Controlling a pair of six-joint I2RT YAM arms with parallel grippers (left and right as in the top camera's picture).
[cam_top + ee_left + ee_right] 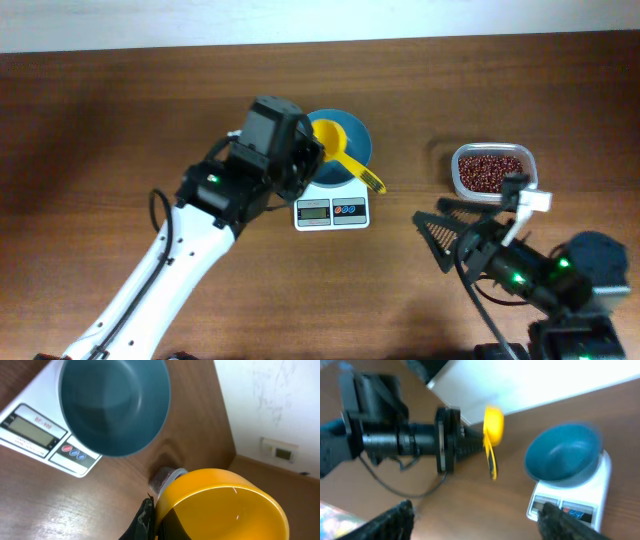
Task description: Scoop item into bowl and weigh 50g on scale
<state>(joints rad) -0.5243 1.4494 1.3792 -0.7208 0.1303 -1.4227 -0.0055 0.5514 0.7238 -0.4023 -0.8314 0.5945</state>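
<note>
The teal-blue bowl [352,152] stands on the white scale [332,211] and looks empty, also in the left wrist view [115,405] and the right wrist view [562,452]. My left gripper [305,155] is shut on a yellow scoop [335,140], held at the bowl's left rim with its handle pointing toward the front right. The scoop [220,505] looks empty. The red-brown beans [490,168] lie in a clear container to the right. My right gripper [450,235] is open and empty, in front of that container and right of the scale [580,495].
The clear plastic container [530,165] stands at the right. The left arm [190,240] crosses the table's left half diagonally. A white wall runs along the table's far edge.
</note>
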